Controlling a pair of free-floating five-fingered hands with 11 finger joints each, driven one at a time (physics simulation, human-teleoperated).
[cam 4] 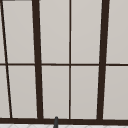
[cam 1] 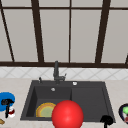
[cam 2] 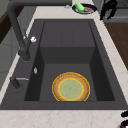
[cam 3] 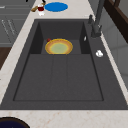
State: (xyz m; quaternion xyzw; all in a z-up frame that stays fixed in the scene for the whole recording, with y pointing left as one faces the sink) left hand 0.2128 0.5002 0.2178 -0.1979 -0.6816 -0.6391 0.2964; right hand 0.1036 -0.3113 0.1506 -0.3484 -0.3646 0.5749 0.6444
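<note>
Windowpanes (cam 4: pixel 53 62) in dark brown frames rise behind the counter, and below them we see the pale marbled stone countertop (cam 1: pixel 117 92) holding the dark grey double sink (cam 2: pixel 67 32), with a deep basin on the left and a shallow ribbed draining side on the right. A tall dark grey faucet (cam 1: pixel 56 71) stands at the back rim of the sink, its spout reaching over the basin in the left side view. In the front view a glossy red ball (cam 1: pixel 67 114) sits very close to the camera, covering part of the sink's front edge. On the floor of the deep basin lies a round plate with an orange rim and a pale green centre (cam 2: pixel 71 87), flat and alone. A flat blue round plate (cam 1: pixel 6 100) rests on the counter left of the sink, and a dark bowl with a green item in it (cam 2: pixel 84 8) rests on the counter right of it. The left hand (cam 1: pixel 7 103) hovers at the blue plate, just above a small red and white cup (cam 1: pixel 11 113); we cannot tell how its fingers are set. The right hand (cam 1: pixel 107 120) hangs at the sink's front right corner, near the dark bowl, fingers drooping loosely, and it holds nothing.
</note>
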